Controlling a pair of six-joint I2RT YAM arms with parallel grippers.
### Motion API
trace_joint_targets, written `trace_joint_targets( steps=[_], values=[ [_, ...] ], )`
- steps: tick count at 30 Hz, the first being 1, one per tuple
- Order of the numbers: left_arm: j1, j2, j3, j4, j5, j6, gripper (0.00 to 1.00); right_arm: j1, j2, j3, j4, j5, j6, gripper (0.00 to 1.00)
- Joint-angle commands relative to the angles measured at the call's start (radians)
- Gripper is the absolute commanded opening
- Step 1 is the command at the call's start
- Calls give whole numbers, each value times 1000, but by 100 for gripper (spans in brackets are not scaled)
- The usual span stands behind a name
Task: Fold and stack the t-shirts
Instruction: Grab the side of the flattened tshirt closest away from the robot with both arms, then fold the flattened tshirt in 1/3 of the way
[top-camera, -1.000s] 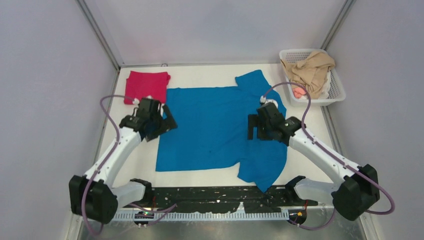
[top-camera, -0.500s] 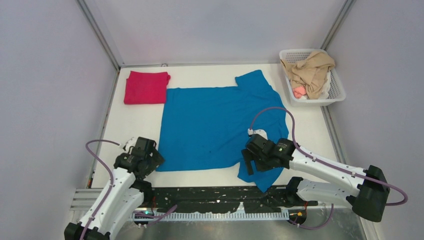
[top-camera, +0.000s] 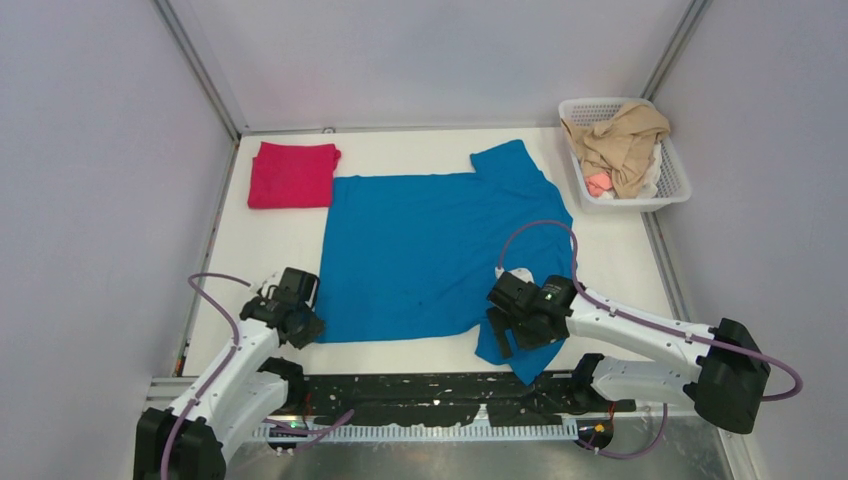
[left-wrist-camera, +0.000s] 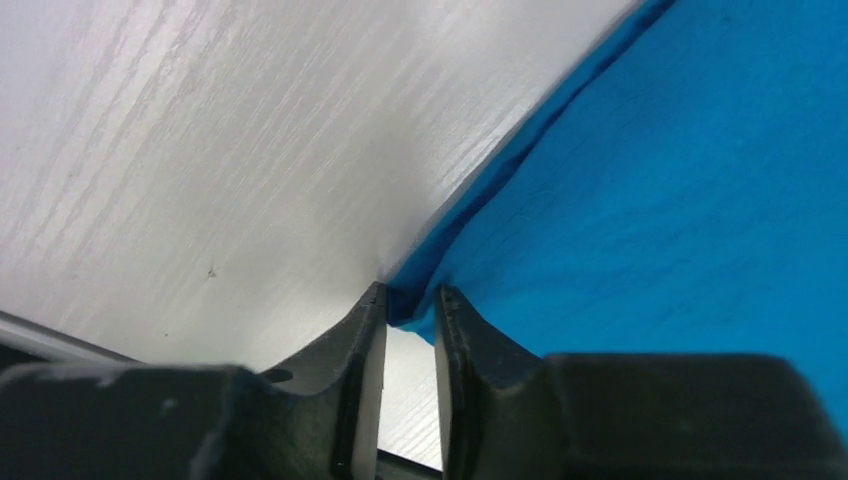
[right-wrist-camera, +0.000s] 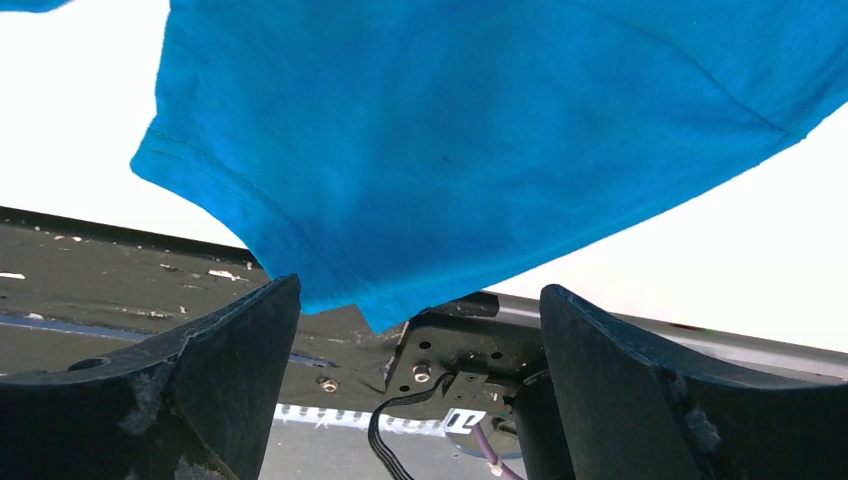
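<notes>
Left gripper (left-wrist-camera: 407, 300) has come back to the near-left corner of the blue t-shirt (top-camera: 430, 250), spread flat mid-table; jaws narrowed, pinching the hem. Right gripper (right-wrist-camera: 420, 300) stays spread wide over the near sleeve. Crimson t-shirt (top-camera: 292, 175) lies folded, far-left on the table (top-camera: 262, 250).

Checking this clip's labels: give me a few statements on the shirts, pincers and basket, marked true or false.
1. The crimson t-shirt lies folded at the table's far left. True.
2. The blue t-shirt is already folded. False: it lies spread flat.
3. The right pincer is shut on a sleeve. False: it hangs open over the near sleeve.
4. The left pincer has the blue t-shirt's near-left corner between its fingers. True.
5. The basket is empty. False: it holds beige cloth.
</notes>
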Motion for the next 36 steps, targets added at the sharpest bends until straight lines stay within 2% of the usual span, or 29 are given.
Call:
trace_joint_targets(
  steps=[1,2,9,13,18,27,30,32,36],
  values=[
    [-2,12,-27,77,32,11,11,6,13,40,-31,4,8,95],
    [-3,9,-32,87,34,11,1,6,14,38,-35,-1,7,95],
    [-1,-5,-35,150,44,56,0,7,9,-18,8,-115,-1,99],
    [-2,-16,-34,167,45,70,0,8,23,-66,66,-226,-6,83],
    [-2,-41,-44,180,39,81,0,14,73,-95,126,-240,4,64],
    [-1,-75,-30,158,-1,88,0,14,190,-91,186,-15,80,41],
    [-1,-70,-31,165,-2,88,0,13,193,-102,193,14,90,34],
    [-2,-67,-23,162,1,88,0,13,188,-103,190,18,99,22],
    [-1,-81,-3,150,4,84,0,13,144,-53,132,67,108,7]
  ],
)
